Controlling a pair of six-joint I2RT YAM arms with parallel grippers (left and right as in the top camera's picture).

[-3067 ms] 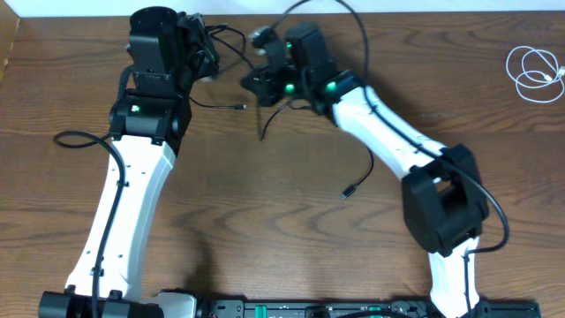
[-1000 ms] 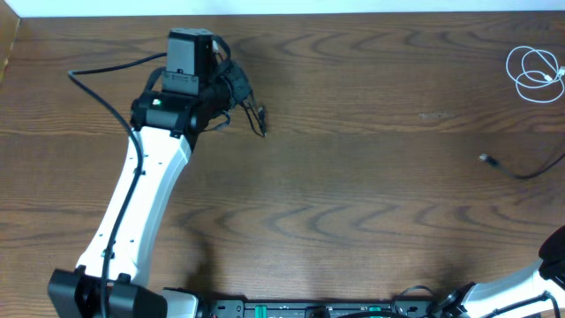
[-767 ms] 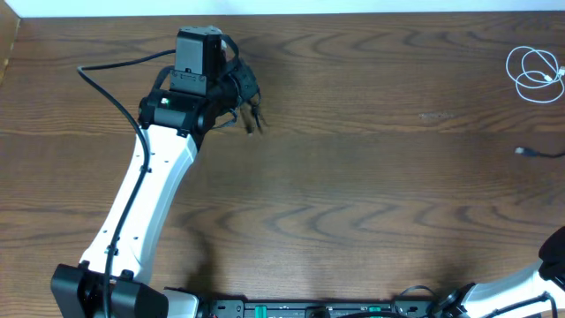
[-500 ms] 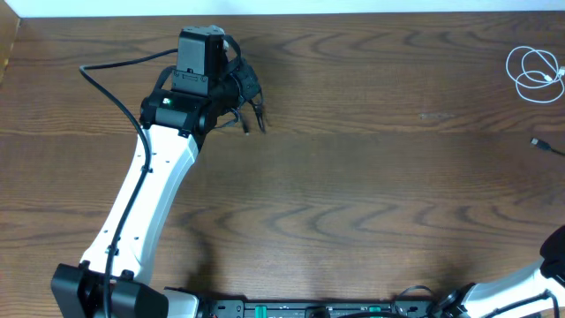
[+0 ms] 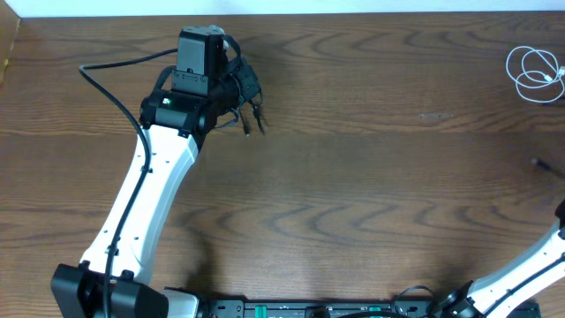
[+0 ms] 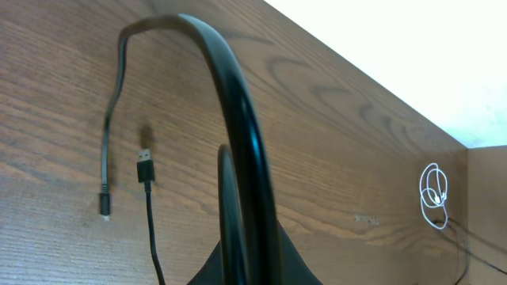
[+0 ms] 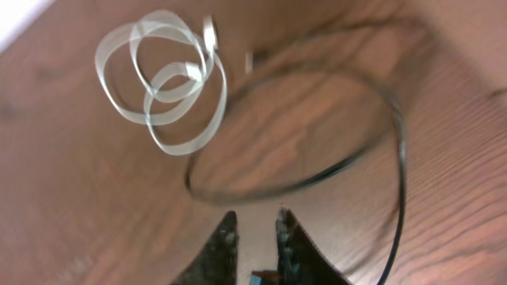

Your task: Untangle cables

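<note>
My left gripper (image 5: 240, 89) is over the back of the table, just left of the middle. It is shut on a bunch of thin black cable (image 5: 250, 113) whose plug ends hang just right of it. In the left wrist view a black loop (image 6: 238, 119) rises close to the lens, and a plug (image 6: 145, 167) and another end (image 6: 104, 207) hang to its left. The white cable (image 5: 534, 72) lies coiled at the far right, also in the right wrist view (image 7: 162, 79). My right gripper (image 7: 255, 214) is out of the overhead view. Its jaws are nearly shut and a black cable loop (image 7: 394, 134) hangs from it beside the white coil.
The right arm's white link (image 5: 530, 265) enters at the bottom right corner. A black plug end (image 5: 536, 162) lies at the table's right edge. A thick black robot wire (image 5: 110, 60) arcs left of the left arm. The table's far edge (image 5: 353, 12) meets a white wall.
The right arm has swung out to the right, dragging a black cable. Its plug end slid from mid-right to the right edge. The left gripper and its cable moved lower and a little across.
</note>
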